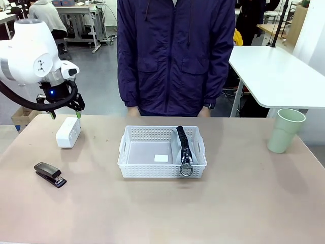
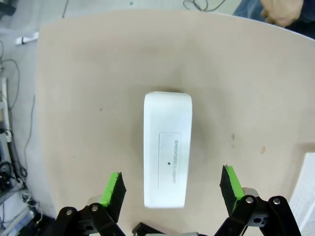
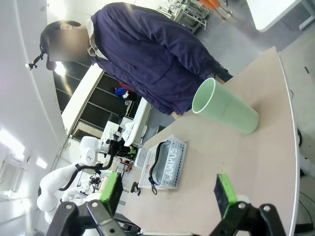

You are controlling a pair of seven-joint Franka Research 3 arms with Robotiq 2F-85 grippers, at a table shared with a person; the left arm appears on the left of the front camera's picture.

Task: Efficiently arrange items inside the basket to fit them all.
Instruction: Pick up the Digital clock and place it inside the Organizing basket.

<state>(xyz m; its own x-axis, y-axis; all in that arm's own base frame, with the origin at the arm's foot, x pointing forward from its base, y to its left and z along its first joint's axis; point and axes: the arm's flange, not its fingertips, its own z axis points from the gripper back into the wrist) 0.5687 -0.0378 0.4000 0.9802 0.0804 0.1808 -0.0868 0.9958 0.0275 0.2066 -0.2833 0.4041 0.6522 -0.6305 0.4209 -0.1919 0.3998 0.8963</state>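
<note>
We see a pale beige worktop (image 1: 152,213) with rounded corners standing on a smooth grey floor (image 1: 99,76). Off its far right corner stands a white table (image 1: 274,71). Far back on the left we make out metal-framed workbenches (image 1: 81,20), and nearer, a cardboard box (image 1: 21,118) on the floor. Loose cables (image 2: 10,147) lie past the worktop's edge, and bright ceiling lights (image 3: 11,141) glare overhead.

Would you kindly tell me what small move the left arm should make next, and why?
Probably lower the left hand straight down around the white box: its jaws stand open, the box lies centred between the green pads, not yet gripped, and the basket has room beside the pouch.
</note>
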